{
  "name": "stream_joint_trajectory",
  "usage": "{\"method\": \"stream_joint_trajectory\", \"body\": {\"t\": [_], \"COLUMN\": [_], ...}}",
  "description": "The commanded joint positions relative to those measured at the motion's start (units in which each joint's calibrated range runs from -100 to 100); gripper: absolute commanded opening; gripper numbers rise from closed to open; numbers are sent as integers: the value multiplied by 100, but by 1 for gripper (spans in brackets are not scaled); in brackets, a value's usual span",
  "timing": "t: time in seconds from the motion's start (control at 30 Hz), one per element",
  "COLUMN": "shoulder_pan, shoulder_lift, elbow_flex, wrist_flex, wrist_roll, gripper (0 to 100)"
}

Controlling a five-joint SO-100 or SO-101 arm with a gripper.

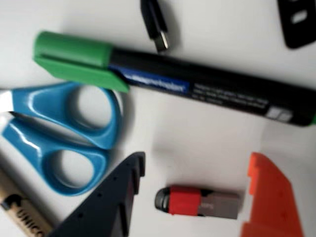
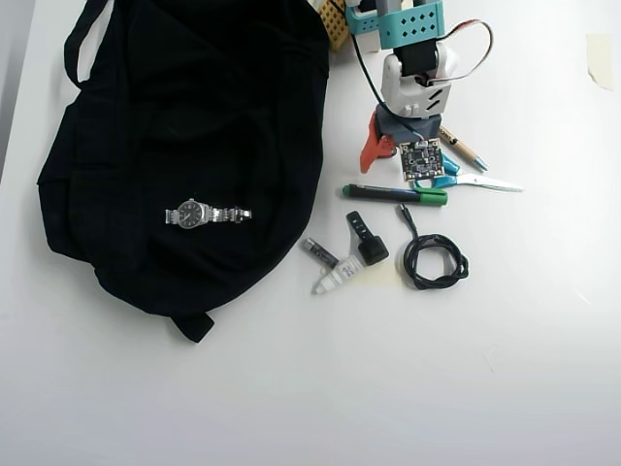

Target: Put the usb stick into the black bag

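In the overhead view we are looking at the black bag (image 2: 184, 146) sprawling over the left of the white table (image 2: 310, 388), with a wristwatch (image 2: 207, 215) lying on its fabric. Just right of the bag's edge we are seeing a small dark-grey tube (image 2: 318, 252), a black fob (image 2: 367, 239) and a coiled black cable (image 2: 434, 260). Above them a green-capped marker (image 2: 395, 194) is lying crosswise, and the arm is leaning down over the things behind it.

In the wrist view, blue-handled scissors (image 1: 59, 136) are lying at the left, touching the marker's (image 1: 173, 81) green cap. At the bottom we are seeing the gripper (image 1: 195, 197) standing wide open, its black finger (image 1: 108, 202) to the left and its orange finger (image 1: 271, 200) to the right. The usb stick (image 1: 200, 201) is lying flat on the table between them, red half to the left, silver half to the right, touching neither finger, well apart from the bag.
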Motion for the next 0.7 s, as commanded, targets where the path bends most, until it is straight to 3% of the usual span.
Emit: {"method": "stream_joint_trajectory", "body": {"t": [0.0, 0.1, 0.23, 0.57, 0.67], "shoulder_pan": [-40, -40, 35, 162, 88], "shoulder_lift": [-136, -128, -119, -128, -95], "elbow_flex": [-1008, -1789, -2427, -2706, -2706], "wrist_flex": [967, 2311, 3629, 3784, 3672], "wrist_roll": [86, 401, 212, -2531, -3579], "gripper": [28, 29, 29, 34, 33]}}
